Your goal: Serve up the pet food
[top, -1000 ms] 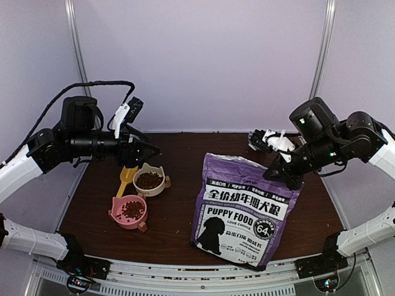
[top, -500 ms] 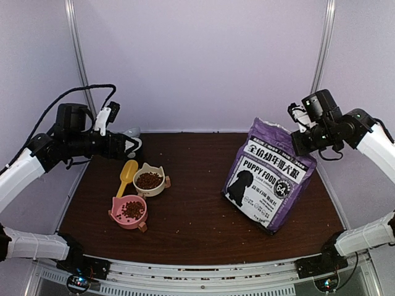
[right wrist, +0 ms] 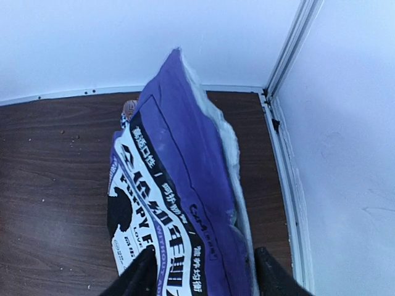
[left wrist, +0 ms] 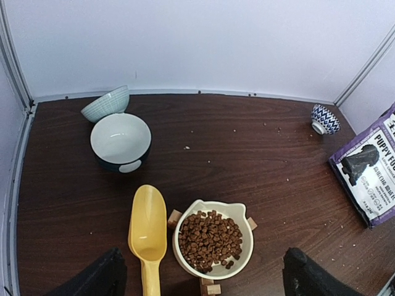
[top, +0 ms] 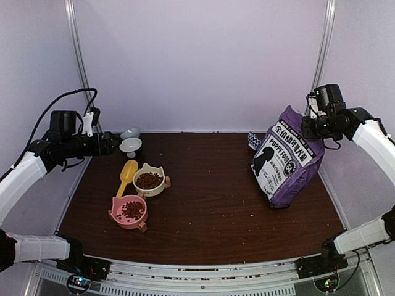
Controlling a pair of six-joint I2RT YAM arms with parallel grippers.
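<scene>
My left claw is released: its two fingers stand wide apart with nothing between them, and it hangs above the left edge of the counter. Looking along it, the pet food sits straight ahead and below, a heap of reddish-brown pellets in a cream cat-eared bowl that falls between the lines of the two fingers. A yellow scoop lies just beside that bowl on the left-finger side, its bowl end pointing away from the claw. From the overhead view, more of the same pellets lie in a pink bowl, just beside the cream one and nearer the arm bases.

Farther ahead of the left claw are a white-lined dark bowl, upright, and touching it a pale green bowl tipped on its side. Off toward the right-finger side, well apart, lies a small blue zigzag cup tipped on its side.

My right claw is at the top of the purple puppy-food bag, which stands tilted at the right side of the counter. Its fingers straddle the bag's upper edge, one on each face. I cannot tell whether they press the bag or merely flank it.
</scene>
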